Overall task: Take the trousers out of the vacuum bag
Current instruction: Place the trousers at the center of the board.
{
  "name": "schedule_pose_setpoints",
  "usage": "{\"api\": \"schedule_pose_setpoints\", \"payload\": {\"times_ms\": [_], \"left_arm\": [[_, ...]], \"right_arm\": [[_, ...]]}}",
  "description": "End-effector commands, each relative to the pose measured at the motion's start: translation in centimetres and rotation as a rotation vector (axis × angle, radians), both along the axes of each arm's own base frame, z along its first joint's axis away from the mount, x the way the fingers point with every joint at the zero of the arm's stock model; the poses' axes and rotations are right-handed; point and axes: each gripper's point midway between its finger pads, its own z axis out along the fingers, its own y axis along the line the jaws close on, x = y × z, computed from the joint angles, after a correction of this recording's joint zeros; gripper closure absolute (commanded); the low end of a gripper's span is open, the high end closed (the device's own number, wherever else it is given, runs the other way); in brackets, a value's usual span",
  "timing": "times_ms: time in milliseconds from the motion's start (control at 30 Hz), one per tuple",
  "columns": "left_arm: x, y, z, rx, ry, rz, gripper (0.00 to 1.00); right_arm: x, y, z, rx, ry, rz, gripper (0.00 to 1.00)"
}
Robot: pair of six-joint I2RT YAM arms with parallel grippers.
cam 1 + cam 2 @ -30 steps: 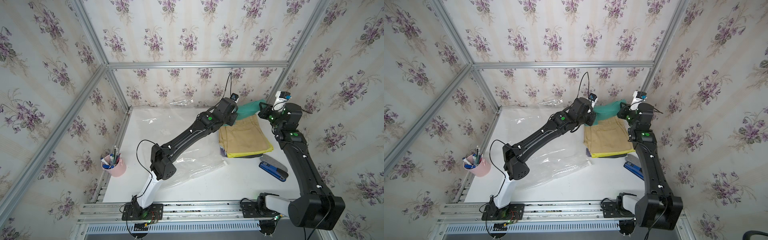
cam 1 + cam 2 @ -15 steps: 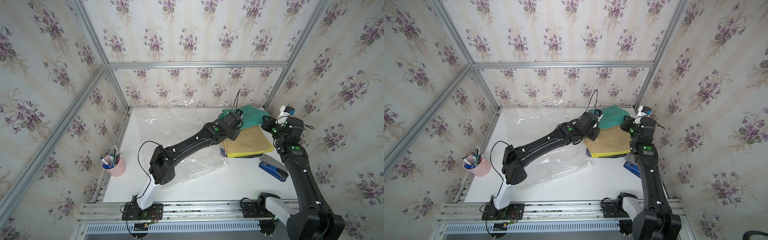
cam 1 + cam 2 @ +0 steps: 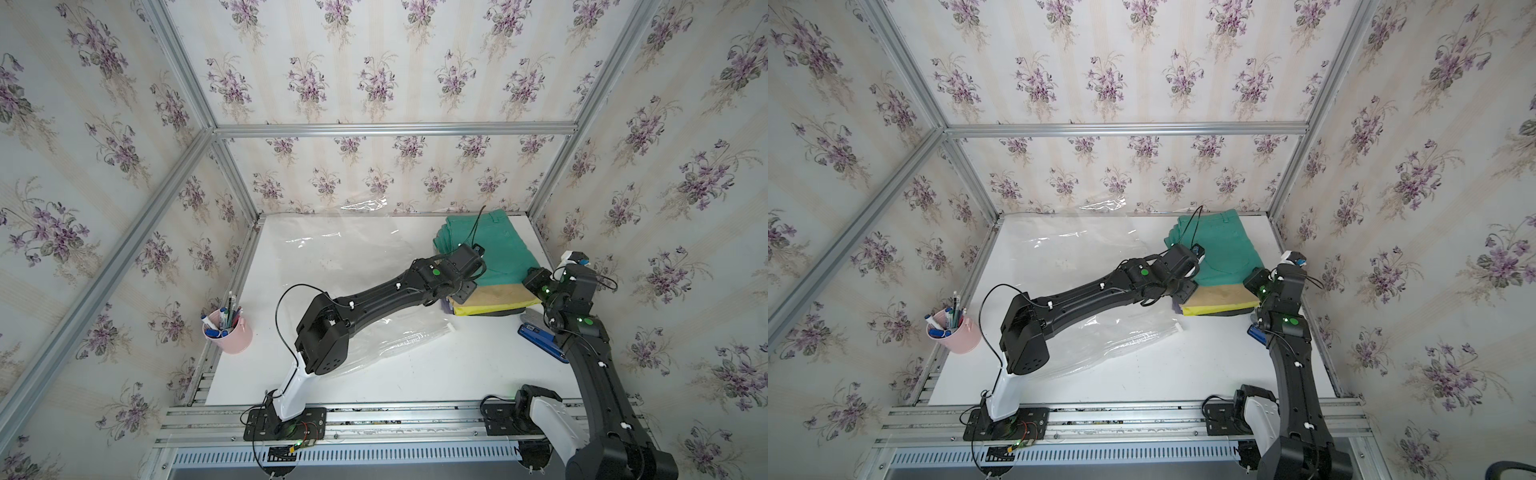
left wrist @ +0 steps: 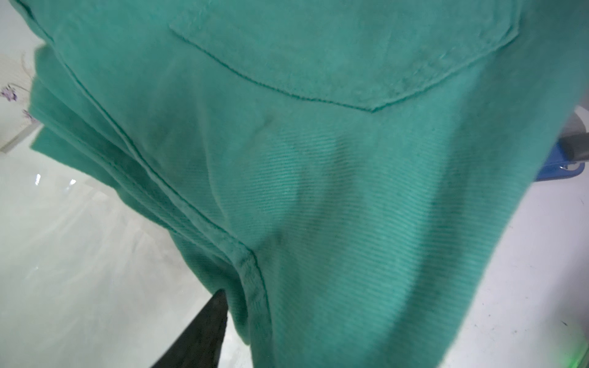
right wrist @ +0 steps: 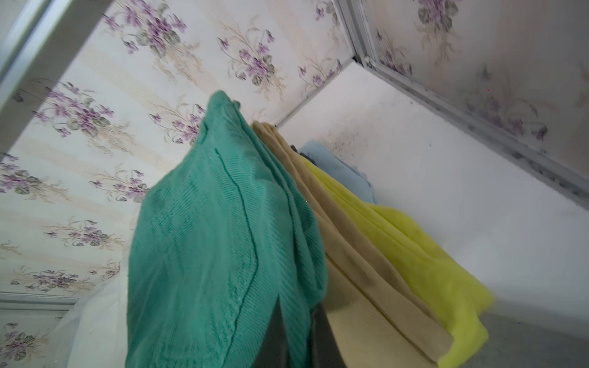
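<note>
1. Teal trousers (image 3: 496, 249) lie atop the folded stack (image 3: 494, 298) at the far right of the bench (image 3: 457, 365), beside the vacuum bag (image 3: 353, 253).
2. Right tool (image 5: 299, 337): closed, apparently pinching their corner.
3. Left tool (image 3: 462, 292): at the teal cloth; at least partly open; whether it is moving cannot be told.

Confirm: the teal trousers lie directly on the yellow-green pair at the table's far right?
No. The teal trousers lie at the table's far right, but directly on the tan pair; the yellow-green pair is beneath that, as both top views show.
</note>
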Motion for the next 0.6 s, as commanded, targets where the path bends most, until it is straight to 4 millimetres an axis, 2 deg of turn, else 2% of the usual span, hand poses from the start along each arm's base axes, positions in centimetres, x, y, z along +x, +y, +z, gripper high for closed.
{"api": "schedule_pose_setpoints", "payload": {"times_ms": [0, 100, 167, 200, 367, 500, 567], "left_arm": [[-1.3, 0.0, -0.4, -0.045, 0.074, 0.011, 0.29], [-2.0, 0.2, -0.8, -0.066, 0.112, 0.018, 0.13], [-2.5, 0.4, -1.1, -0.079, 0.134, 0.018, 0.03], [-2.8, 0.5, -1.3, -0.086, 0.150, 0.020, 0.00], [-4.4, 1.4, -1.3, -0.126, 0.197, 0.022, 0.00], [-5.2, 2.9, 0.6, -0.162, 0.181, 0.035, 0.00], [-5.5, 3.6, 1.3, -0.168, 0.175, 0.044, 0.00]], "right_arm": [[-0.6, -0.8, -1.8, 0.055, 0.026, -0.086, 1.00], [-1.6, -1.1, -4.3, 0.094, 0.069, -0.139, 0.91], [-2.0, -1.3, -5.3, 0.098, 0.084, -0.153, 0.80], [-2.0, -1.2, -5.6, 0.099, 0.090, -0.150, 0.74], [-2.3, -1.6, -6.0, 0.081, 0.126, -0.165, 0.54], [-2.6, -2.4, -4.2, 0.032, 0.112, -0.189, 0.22], [-2.7, -2.9, -3.3, 0.006, 0.112, -0.209, 0.11]]}}
